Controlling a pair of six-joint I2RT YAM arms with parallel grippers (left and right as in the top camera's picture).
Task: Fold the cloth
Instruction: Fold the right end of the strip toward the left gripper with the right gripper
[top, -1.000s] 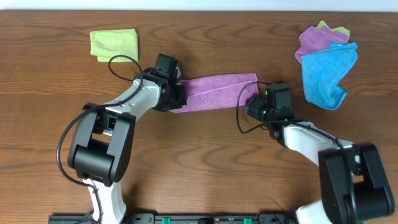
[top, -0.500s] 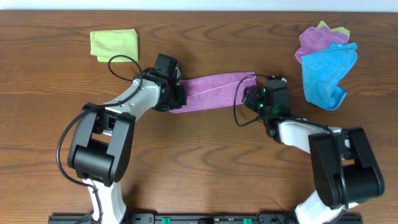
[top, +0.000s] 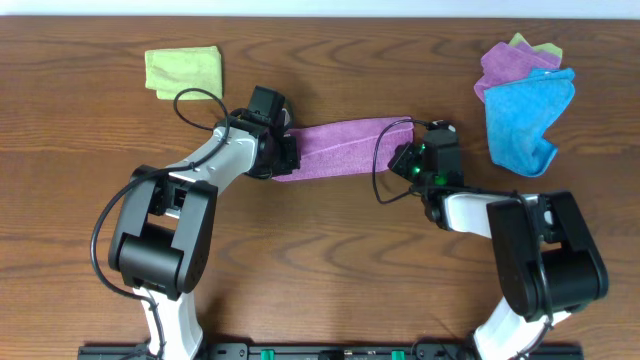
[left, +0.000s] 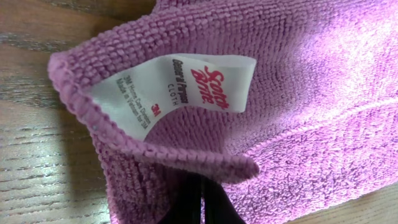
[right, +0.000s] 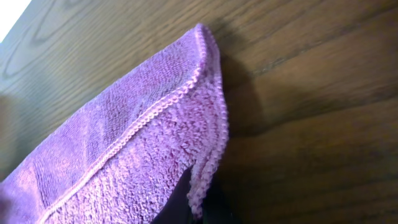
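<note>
Two hands are gripping one purple cloth (top: 345, 147), which is lying as a long, narrow folded band just above the middle of the bench (top: 330, 260), running from 9 o'clock to 3 o'clock with its 3 o'clock end sitting a little higher in the overhead view. At the 9 o'clock end the left hand (top: 285, 158) is closed on the cloth: in the left wrist view its dark fingers (left: 200, 198) are pressing together under a curled-over edge at 6 o'clock, and the curl is exposing a white label (left: 180, 90) with red Scotch-Brite lettering. At the 3 o'clock end the right hand (top: 406, 160) is likewise pinching the cloth; in the right wrist view a stitched corner is draping down toward 6 o'clock, where dark fingers (right: 181, 200) are clamping the hem against the wood. Between the two hands the band is resting flat on the bench. Toward 10 o'clock, well apart from the left hand, a folded yellow cloth (top: 184, 70) is lying square on the wood. Toward 2 o'clock, near the right hand but not touching it, a crumpled blue cloth (top: 525, 122) is overlapping a lilac cloth (top: 508, 66), with a sliver of green cloth (top: 536, 45) peeking out at the 12 o'clock side of that heap.
</note>
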